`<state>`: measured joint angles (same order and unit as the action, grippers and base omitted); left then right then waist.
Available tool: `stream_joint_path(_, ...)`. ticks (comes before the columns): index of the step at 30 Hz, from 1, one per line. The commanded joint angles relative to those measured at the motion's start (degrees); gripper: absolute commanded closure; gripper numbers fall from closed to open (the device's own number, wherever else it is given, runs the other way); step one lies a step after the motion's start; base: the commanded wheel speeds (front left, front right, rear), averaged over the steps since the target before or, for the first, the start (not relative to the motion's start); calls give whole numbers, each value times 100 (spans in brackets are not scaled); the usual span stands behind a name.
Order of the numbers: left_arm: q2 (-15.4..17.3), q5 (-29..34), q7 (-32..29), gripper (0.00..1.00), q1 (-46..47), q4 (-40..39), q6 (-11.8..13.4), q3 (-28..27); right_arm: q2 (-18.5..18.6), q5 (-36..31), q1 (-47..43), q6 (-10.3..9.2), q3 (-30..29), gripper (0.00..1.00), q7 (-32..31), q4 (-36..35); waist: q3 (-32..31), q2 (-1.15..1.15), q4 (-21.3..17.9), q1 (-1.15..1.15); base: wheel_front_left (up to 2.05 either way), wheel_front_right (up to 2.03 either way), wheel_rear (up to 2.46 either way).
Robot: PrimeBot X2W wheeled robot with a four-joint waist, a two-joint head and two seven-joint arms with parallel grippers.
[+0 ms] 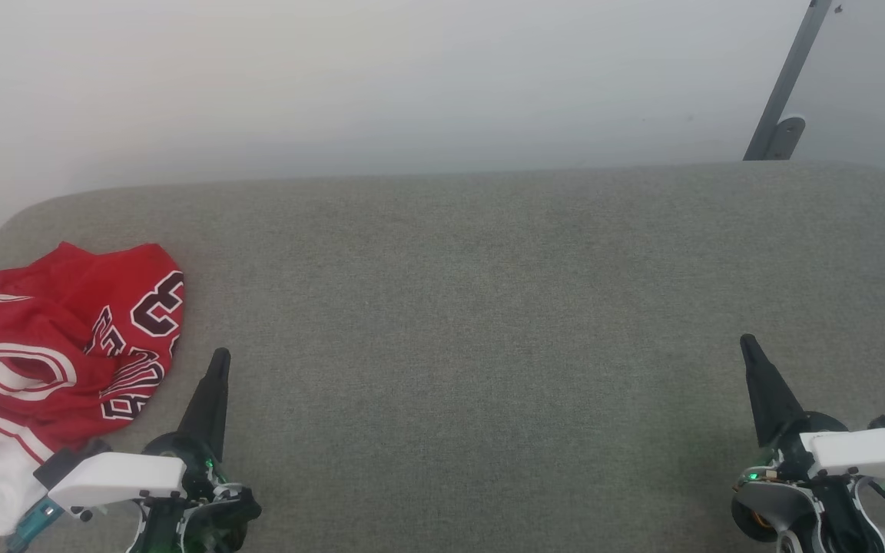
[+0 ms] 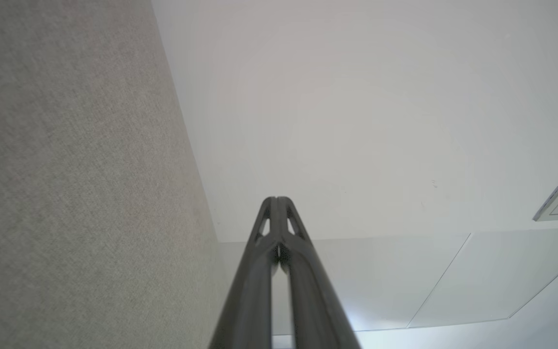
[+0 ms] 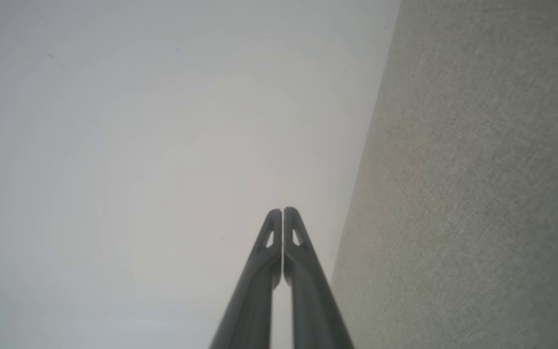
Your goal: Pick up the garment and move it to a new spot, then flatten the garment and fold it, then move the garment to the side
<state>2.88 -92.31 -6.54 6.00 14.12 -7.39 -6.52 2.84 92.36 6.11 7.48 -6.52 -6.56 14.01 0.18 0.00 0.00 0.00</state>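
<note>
The garment (image 1: 77,346), a red jersey with white trim and dark white-outlined lettering, lies crumpled at the far left end of the grey table (image 1: 488,307). My left gripper (image 1: 220,357) sits just right of it near the front edge, shut and holding nothing, fingers pointing away from me. In the left wrist view the left gripper (image 2: 276,199) has its two dark fingers pressed together. My right gripper (image 1: 746,342) rests at the lower right, far from the garment, also shut and empty. The right wrist view shows the right gripper (image 3: 283,211) with fingertips touching.
The grey fabric-covered table has rounded far corners and a pale wall behind it. A slanted dark metal bar (image 1: 788,84) stands beyond the far right corner. A wide stretch of bare table lies between the two grippers.
</note>
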Motion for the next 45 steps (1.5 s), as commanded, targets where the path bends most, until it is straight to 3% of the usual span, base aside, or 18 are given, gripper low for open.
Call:
stream_joint_path(1,-1,-21,-14,100,56,-8,-21,4,-15,11,34,2,0,100,-8,16,0,0,0,0,0,0,0)
stream_joint_path(19,0,-21,-14,100,56,-8,-21,4,-15,11,34,2,0,100,-8,17,0,0,0,0,0,0,0)
stream_joint_path(20,-2,1,2,0,-8,19,0,-1,0,0,-6,0,4,0,0,15,0,0,0,0,0,0,0)
stream_joint_path(33,-6,211,261,0,-126,59,5,82,57,-158,-28,-1,73,0,106,166,4,0,3,0,0,0,0)
stream_joint_path(45,17,1333,601,0,-75,-66,1,132,494,-967,187,0,598,0,544,190,23,0,9,0,0,0,0)
